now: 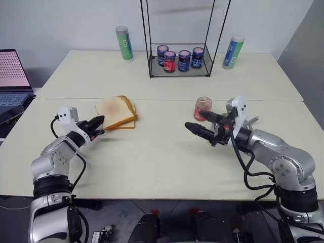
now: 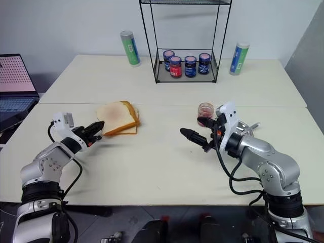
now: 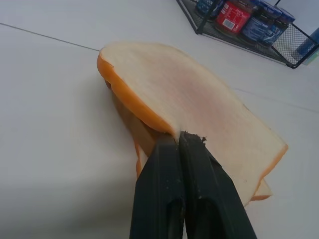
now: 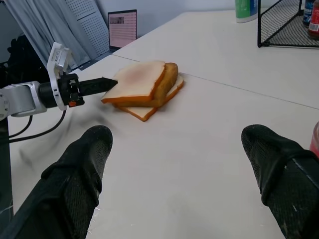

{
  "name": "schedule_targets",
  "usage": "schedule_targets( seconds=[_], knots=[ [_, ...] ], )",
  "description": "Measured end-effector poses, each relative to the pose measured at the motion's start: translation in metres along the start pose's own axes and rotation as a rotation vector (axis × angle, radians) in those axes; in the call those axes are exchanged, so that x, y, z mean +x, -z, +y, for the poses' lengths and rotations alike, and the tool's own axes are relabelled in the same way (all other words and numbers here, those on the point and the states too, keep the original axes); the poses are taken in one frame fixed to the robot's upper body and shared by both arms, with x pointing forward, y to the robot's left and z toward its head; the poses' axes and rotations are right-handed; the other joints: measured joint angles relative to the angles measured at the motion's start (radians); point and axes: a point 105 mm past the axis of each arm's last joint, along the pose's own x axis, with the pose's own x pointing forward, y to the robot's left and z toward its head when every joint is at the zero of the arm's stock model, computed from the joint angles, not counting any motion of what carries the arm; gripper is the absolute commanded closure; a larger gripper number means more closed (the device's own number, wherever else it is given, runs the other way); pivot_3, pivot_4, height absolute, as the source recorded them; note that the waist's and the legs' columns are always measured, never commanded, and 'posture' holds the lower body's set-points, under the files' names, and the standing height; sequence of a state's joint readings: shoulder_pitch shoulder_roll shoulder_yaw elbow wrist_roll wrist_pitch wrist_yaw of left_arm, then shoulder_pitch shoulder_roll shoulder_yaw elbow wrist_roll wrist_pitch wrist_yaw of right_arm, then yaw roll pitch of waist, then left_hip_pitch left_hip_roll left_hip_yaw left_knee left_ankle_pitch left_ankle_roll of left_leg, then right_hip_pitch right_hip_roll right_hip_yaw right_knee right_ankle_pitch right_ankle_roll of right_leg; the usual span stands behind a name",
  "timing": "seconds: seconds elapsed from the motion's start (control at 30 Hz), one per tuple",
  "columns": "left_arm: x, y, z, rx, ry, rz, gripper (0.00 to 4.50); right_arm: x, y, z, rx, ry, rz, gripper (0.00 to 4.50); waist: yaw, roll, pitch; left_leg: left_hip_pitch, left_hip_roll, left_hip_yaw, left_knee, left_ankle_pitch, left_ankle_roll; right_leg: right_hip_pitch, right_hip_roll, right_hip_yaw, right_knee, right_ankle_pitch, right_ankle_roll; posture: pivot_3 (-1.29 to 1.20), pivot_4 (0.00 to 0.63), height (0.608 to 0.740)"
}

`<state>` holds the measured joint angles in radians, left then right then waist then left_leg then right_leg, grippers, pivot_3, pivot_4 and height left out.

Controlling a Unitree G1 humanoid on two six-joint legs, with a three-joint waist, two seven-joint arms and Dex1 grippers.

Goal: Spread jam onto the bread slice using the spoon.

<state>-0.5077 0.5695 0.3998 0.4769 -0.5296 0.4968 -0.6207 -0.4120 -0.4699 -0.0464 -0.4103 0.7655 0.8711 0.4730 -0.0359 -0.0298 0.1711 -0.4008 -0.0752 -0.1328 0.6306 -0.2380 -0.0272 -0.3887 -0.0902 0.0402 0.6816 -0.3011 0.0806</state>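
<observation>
Overhead, cream table (image 1: 167, 162); wire rack (image 1: 179, 66) at back; laptop (image 1: 12, 83) left.

The scene is bright and evenly lit, with soft light that seems to come from above. Shadows on the table (image 1: 167, 162) are weak and have no hard edges; a faint one lies under the bread slice (image 3: 199, 99), and another, wider and pale, beside the left gripper (image 3: 180, 140) in its wrist view. The head views are sharp from near to far. In the right wrist view the near fingers (image 4: 82, 164) look soft and a little blurred, while the bread further away is clear.
</observation>
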Motion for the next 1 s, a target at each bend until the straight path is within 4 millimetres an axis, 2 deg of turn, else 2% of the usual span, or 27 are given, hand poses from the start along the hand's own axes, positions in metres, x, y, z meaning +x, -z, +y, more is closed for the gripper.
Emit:
schedule_targets(
  seconds=[0.07, 0.17, 0.27, 0.37, 0.43, 0.5, 0.57, 0.63, 0.73, 0.83, 0.9, 1.0],
  knots=[
    [0.001, -0.009, -0.005, -0.015, 0.017, -0.016, 4.48, -0.001, 0.000, -0.001, -0.003, 0.003, 0.002, 0.00, 0.001, 0.000, 0.000, -0.001, 0.000, 0.000, 0.000, 0.000, 0.000, 0.000, 0.000, 0.000, 0.000, 0.000, 0.000, 0.00, 0.150, 0.740],
    [0.000, -0.038, -0.032, -0.026, 0.115, -0.060, 4.48, -0.008, -0.002, -0.004, -0.017, 0.020, 0.021, 0.00, 0.001, -0.001, 0.001, -0.001, 0.000, 0.000, 0.001, 0.000, 0.000, 0.000, 0.000, 0.000, 0.000, 0.000, 0.000, 0.00, 0.150, 0.740],
    [-0.008, -0.060, -0.074, 0.027, 0.282, -0.049, 4.48, -0.024, -0.004, -0.002, -0.018, 0.010, 0.050, 0.00, 0.002, -0.001, 0.001, -0.001, 0.000, 0.000, 0.000, 0.000, 0.000, 0.000, 0.000, 0.000, -0.001, 0.000, 0.000, 0.00, 0.150, 0.740],
    [-0.015, -0.063, -0.107, 0.038, 0.406, -0.017, 4.48, -0.033, -0.007, 0.000, -0.017, 0.001, 0.063, 0.00, 0.003, -0.001, 0.000, -0.001, 0.000, 0.000, 0.000, -0.001, 0.000, 0.000, 0.000, 0.000, -0.001, 0.000, 0.000, 0.00, 0.150, 0.740],
    [-0.015, -0.052, -0.129, 0.019, 0.476, 0.021, 4.48, -0.042, -0.005, 0.001, -0.008, 0.002, 0.084, 0.00, 0.004, -0.001, 0.000, 0.000, 0.000, 0.000, 0.000, -0.001, 0.001, 0.001, 0.000, 0.000, -0.001, 0.000, 0.000, 0.00, 0.150, 0.740],
    [-0.010, -0.032, -0.154, -0.039, 0.535, 0.053, 4.48, -0.048, -0.001, 0.001, 0.004, 0.012, 0.101, 0.00, 0.006, -0.001, 0.000, 0.000, 0.000, 0.001, 0.001, -0.001, 0.000, 0.002, 0.000, 0.000, -0.001, 0.000, 0.000, 0.00, 0.150, 0.740],
    [-0.006, -0.002, -0.170, -0.075, 0.556, 0.123, 4.48, -0.049, 0.000, 0.004, 0.012, 0.005, 0.102, 0.00, 0.006, -0.001, 0.000, 0.000, 0.000, 0.001, 0.001, -0.001, 0.000, 0.002, 0.000, 0.001, -0.001, 0.000, 0.000, 0.00, 0.150, 0.740],
    [-0.001, 0.030, -0.178, -0.090, 0.533, 0.204, 4.48, -0.050, 0.002, 0.002, 0.018, 0.023, 0.107, 0.00, 0.001, -0.001, 0.000, 0.000, 0.001, 0.002, 0.000, 0.000, 0.000, 0.001, 0.001, 0.001, 0.000, 0.000, 0.000, 0.00, 0.150, 0.740],
    [0.000, 0.056, -0.173, -0.038, 0.480, 0.274, 4.48, -0.052, 0.008, 0.002, 0.031, 0.037, 0.119, 0.00, 0.002, -0.001, 0.000, 0.000, 0.001, 0.001, 0.000, 0.000, 0.000, 0.001, 0.001, 0.001, 0.000, 0.000, 0.000, 0.00, 0.150, 0.740],
    [-0.001, 0.088, -0.154, 0.061, 0.395, 0.373, 4.48, -0.055, 0.015, 0.001, 0.045, 0.054, 0.138, 0.00, 0.005, -0.001, 0.000, 0.000, 0.000, 0.002, 0.000, -0.001, 0.000, 0.002, 0.001, 0.001, -0.001, 0.000, 0.000, 0.00, 0.150, 0.740],
    [0.001, 0.094, -0.148, 0.092, 0.366, 0.389, 4.48, -0.055, 0.016, 0.001, 0.045, 0.057, 0.140, 0.00, 0.008, -0.001, 0.000, 0.000, 0.000, 0.001, 0.000, -0.001, 0.001, 0.002, 0.001, 0.001, -0.001, 0.000, 0.000, 0.00, 0.150, 0.740],
    [0.003, 0.091, -0.144, 0.131, 0.363, 0.379, 4.48, -0.055, 0.015, 0.000, 0.042, 0.061, 0.135, 0.00, 0.009, -0.001, 0.000, 0.000, 0.000, 0.001, 0.000, -0.001, 0.001, 0.002, 0.001, 0.001, -0.001, 0.000, 0.000, 0.00, 0.150, 0.740]
  ],
)
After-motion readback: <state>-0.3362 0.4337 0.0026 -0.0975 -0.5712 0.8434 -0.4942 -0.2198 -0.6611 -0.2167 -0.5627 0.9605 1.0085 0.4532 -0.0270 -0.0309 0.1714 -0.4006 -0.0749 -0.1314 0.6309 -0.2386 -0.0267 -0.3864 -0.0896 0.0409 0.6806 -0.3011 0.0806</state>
